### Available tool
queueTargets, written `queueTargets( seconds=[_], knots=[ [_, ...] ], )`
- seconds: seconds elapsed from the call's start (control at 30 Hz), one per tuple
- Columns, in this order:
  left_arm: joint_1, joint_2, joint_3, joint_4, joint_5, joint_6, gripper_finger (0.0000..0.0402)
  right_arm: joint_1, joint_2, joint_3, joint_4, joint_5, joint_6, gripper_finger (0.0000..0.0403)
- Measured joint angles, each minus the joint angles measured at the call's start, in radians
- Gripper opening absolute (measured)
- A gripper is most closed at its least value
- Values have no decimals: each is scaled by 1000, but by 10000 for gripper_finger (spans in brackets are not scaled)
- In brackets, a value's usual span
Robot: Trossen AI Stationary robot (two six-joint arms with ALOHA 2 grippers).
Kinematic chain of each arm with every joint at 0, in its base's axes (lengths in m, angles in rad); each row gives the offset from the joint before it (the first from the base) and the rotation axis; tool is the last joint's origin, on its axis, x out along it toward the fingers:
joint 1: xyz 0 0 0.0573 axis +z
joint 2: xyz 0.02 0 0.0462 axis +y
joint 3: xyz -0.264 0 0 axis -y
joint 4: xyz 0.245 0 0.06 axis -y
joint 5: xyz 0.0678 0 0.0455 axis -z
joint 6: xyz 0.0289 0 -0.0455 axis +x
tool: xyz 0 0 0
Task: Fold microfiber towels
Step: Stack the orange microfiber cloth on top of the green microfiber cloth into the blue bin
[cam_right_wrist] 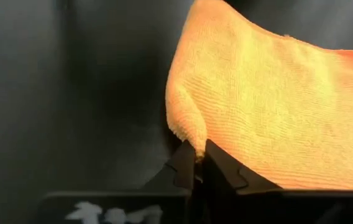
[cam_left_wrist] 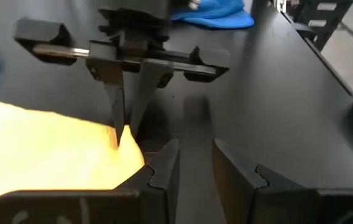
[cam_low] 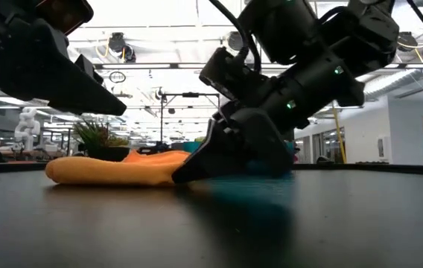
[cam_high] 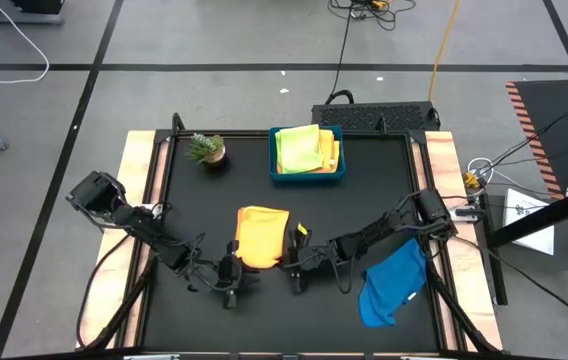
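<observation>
Since the right end effector (cam_right_wrist: 198, 155) is already clenched on the orange towel (cam_high: 262, 236)'s 5 o'clock corner, it's best lifted slow; left end effector (cam_left_wrist: 192, 163): held partly open at 7 o'clock, nothing gripped.

Black table (cam_high: 364, 200): towels (cam_high: 262, 236), tray (cam_high: 307, 176), plant (cam_high: 206, 149)

We see one towel (cam_high: 262, 236) flat at table (cam_high: 364, 190) centre-front. Left gripper (cam_high: 232, 283) sits just off its front-left corner, right gripper (cam_high: 295, 268) at its front-right corner, w/ that corner between the fingers. 2nd towel (cam_high: 394, 285) lies front-right, partly under right arm. Tray (cam_high: 307, 176) at back centre w/ towels (cam_high: 304, 148) in it; plant (cam_high: 207, 149) left of tray.
</observation>
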Motion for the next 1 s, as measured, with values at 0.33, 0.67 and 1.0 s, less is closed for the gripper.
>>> queueTargets(
  seconds=[0.33,0.67,1.0],
  knots=[
    [27,-1,0,-190,26,24,139,-23,-43,-2,20,-58,88,4],
    [33,-2,29,-284,-116,110,258,-28,-83,0,12,-73,98,3],
    [29,-2,110,-586,-183,57,271,-29,-83,0,5,-73,103,3]
  ],
)
